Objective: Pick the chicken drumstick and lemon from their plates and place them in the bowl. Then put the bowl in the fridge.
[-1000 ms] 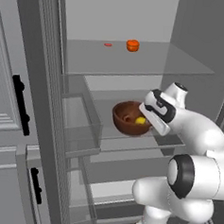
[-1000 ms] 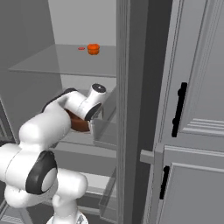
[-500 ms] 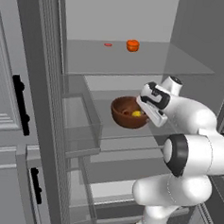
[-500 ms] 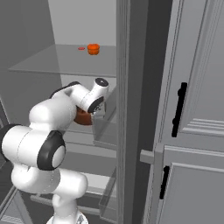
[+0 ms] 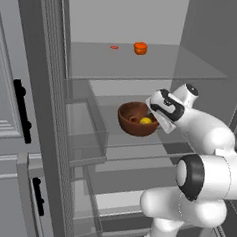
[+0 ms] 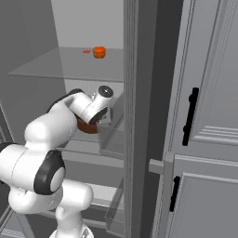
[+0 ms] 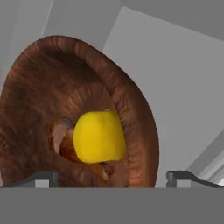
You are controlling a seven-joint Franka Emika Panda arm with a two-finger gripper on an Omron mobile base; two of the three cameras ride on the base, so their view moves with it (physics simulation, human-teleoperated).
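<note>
In the left base view I see the bowl [image 5: 136,119] at frame centre, on the fridge's [image 5: 202,31] middle glass shelf [image 5: 138,144]. The lemon [image 5: 146,121] and chicken drumstick [image 7: 65,142] lie inside it, touching. A small item [image 5: 140,48] sits on the upper shelf [image 5: 194,70], top centre.

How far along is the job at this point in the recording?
Done: the lemon and the chicken drumstick lie in the bowl. In hand: the bowl is inside the open fridge at its middle shelf, with the tool close at its rim; the grip itself is hidden. Left: confirming release and withdrawing the arm.
</note>
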